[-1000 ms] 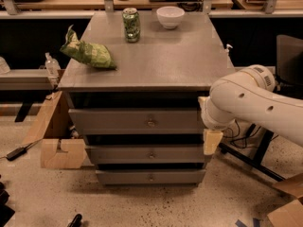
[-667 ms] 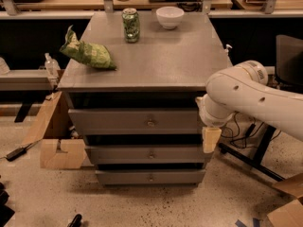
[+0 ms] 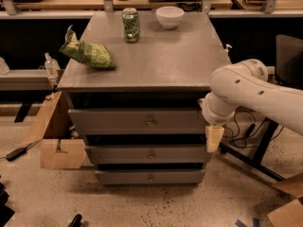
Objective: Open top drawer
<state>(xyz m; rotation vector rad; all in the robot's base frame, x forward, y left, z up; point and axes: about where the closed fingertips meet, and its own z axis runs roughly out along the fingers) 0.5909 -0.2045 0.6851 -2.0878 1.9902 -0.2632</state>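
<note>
The top drawer sits directly under the table top. Its grey front runs long from side to side, with the small round knob at its centre. The gripper hangs pointing down, well to the right of the knob and slightly below it, off the drawer front's right end. It is spread open. Reaching the knob likely calls for a sideways move to the left and a small rise, then a pull straight out toward the camera.

Up and behind the knob, a green can, a white bowl and a green bag rest on the table. Left of the knob and lower, a cardboard box stands on the speckled floor.
</note>
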